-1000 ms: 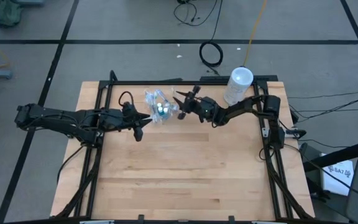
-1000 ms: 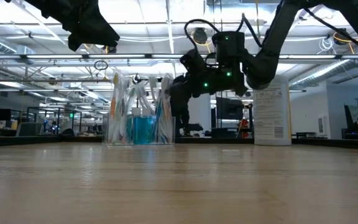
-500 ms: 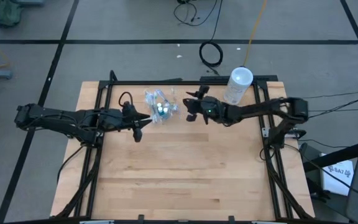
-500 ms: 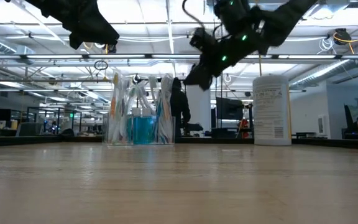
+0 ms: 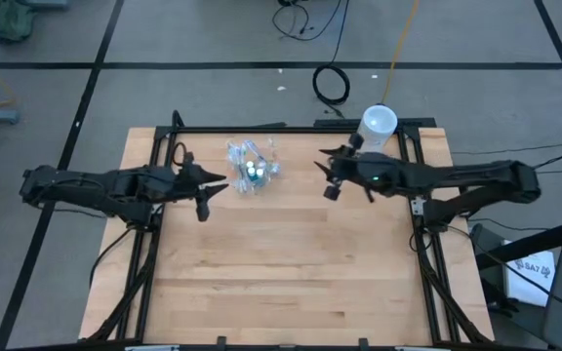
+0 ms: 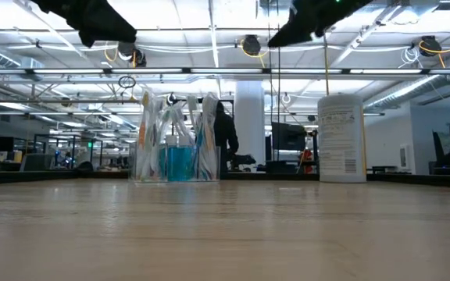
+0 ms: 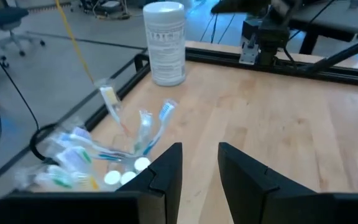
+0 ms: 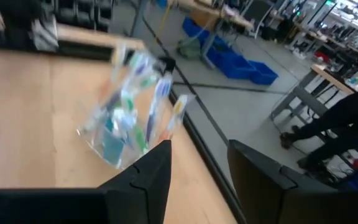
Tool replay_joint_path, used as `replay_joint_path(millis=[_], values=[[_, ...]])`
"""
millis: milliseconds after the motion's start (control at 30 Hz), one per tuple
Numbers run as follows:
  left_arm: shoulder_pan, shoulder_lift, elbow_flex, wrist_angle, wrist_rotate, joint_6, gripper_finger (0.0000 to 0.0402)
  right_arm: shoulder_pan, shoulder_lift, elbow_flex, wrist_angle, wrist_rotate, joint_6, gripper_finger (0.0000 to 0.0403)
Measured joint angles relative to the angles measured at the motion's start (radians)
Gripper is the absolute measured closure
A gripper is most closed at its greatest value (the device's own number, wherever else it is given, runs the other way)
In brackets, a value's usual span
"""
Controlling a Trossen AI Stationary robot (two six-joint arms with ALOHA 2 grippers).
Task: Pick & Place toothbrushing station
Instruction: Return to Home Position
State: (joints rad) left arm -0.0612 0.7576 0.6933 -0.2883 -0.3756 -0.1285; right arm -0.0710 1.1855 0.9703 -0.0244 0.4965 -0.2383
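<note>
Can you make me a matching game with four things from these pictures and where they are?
Things:
1. clear pouch
2. white canister
3. left gripper
4. right gripper

Places:
a. open, up in the air between pouch and canister
b. stands at the far edge of the table, on its right side
c. holds toothbrushes and blue tubes
d. open, up in the air on the pouch's side away from the canister

Pairs: 1-c, 2-b, 3-d, 4-a.

Grey floor (image 5: 213, 34) with dark lines (coiled black cable (image 5: 332, 85) on it), bright ceiling (image 6: 178, 19), blue bins (image 8: 241, 65) beyond.
</note>
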Motion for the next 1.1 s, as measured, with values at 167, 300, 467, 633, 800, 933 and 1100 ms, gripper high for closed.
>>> replay_joint_path(millis=[167, 300, 467, 633, 800, 933, 1100], values=[[0.000, -0.028, 0.000, -0.017, 0.000, 0.046, 0.0295, 0.021, -0.094, 0.000, -0.006, 0.001, 0.040, 0.0251], [0.000, -0.028, 0.000, -0.044, 0.000, 0.020, 0.0295, 0.030, -0.146, 0.000, -0.035, 0.000, 0.140, 0.0252], [-0.014, -0.076, 0.000, -0.054, 0.045, 0.060, 0.0295, 0.055, -0.218, -0.034, -0.092, -0.028, 0.209, 0.0252], [-0.044, -0.169, 0.000, -0.052, 0.061, 0.123, 0.0295, 0.079, -0.342, -0.193, -0.006, -0.030, 0.208, 0.0254], [-0.059, -0.253, -0.040, -0.038, 0.061, 0.157, 0.0295, 0.079, -0.494, -0.380, 0.198, -0.120, 0.146, 0.0250], [-0.059, -0.328, -0.124, 0.018, 0.060, 0.158, 0.0295, 0.079, -0.614, -0.477, 0.237, -0.246, 0.109, 0.0251], [-0.059, -0.447, -0.221, 0.078, 0.060, 0.178, 0.0295, 0.078, -0.752, -0.542, 0.231, -0.261, 0.135, 0.0252]])
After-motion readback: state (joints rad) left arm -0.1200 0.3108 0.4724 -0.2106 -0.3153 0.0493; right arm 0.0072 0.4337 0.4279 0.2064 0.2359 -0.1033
